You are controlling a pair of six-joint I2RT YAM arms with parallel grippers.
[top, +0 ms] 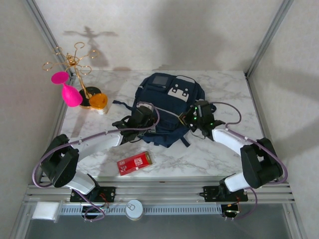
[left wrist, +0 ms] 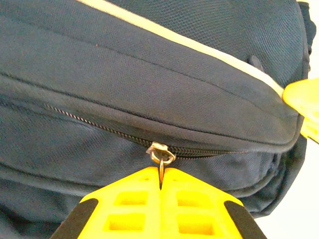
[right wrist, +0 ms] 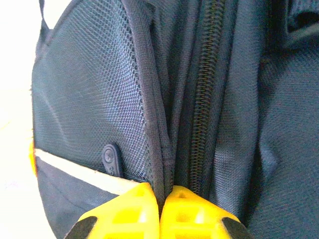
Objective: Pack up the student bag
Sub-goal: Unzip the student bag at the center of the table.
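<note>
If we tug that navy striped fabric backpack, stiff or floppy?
Probably floppy: the navy striped fabric backpack lies slumped and creased on the marble table. Lying flat, it likely drags rather than tips. The thin metal zipper pull pinched in the left pincer may slip.

**Top view:** bright, soft, even light from above on the near side. Stand [top: 75, 74] throws a crisp shadow onto the back wall [top: 164, 35], upper left. Broad blurred shadows lie upper centre and right. Bag [top: 167, 107] is dark, with little detail.

**Left wrist:** zip pull [left wrist: 160, 152] and weave sharp. Yellow fingers [left wrist: 129, 209] soft at the bottom edge. Lower right blown white.

**Right wrist:** left edge blown white. Mesh [right wrist: 89, 109] sharp. Fingers [right wrist: 129, 211] blurred at the bottom.
</note>
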